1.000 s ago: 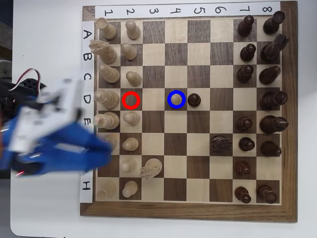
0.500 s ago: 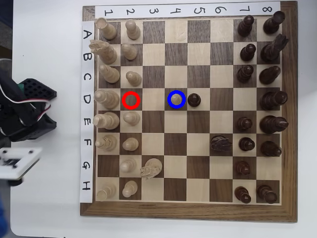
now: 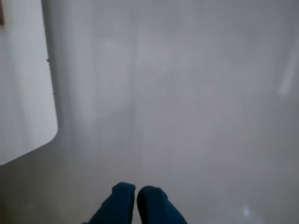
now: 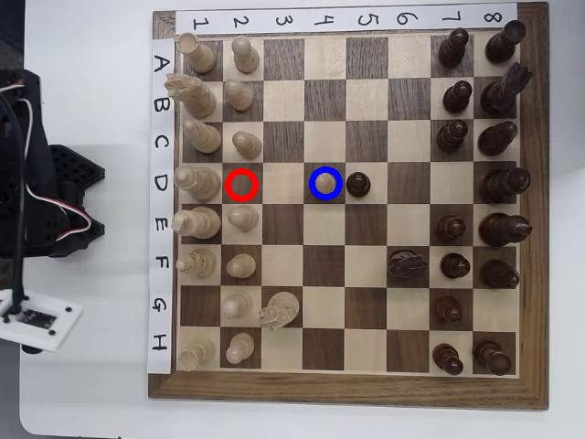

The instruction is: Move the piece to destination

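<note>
Bench carries your chessboard; on it the piece stands inside the blue-ringed destination, just beside a dark pawn. Your tool shows its blue fingertips pressed together, gripping nothing.

Small pale cream pawn with round head, upright inside the blue ring, on the dark brown destination square at D4, mid-board, nearer the numbered top edge
</note>
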Tool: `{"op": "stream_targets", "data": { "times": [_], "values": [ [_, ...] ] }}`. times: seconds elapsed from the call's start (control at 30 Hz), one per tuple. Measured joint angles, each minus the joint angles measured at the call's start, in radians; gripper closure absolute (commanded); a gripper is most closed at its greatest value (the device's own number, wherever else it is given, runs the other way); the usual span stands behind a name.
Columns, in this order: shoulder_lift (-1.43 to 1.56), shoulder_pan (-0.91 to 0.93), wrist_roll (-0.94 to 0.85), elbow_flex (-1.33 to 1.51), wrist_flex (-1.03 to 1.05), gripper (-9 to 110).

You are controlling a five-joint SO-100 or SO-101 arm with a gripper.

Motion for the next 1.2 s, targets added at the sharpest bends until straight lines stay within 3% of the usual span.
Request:
{"op": "stream_targets", "data": {
  "times": [0.47, 1.2],
  "values": [
    [0.179, 0.044, -0.012, 0.348, 0.089, 101],
    [0.189, 0.048, -0.012, 0.561, 0.061, 101]
  ]
}}
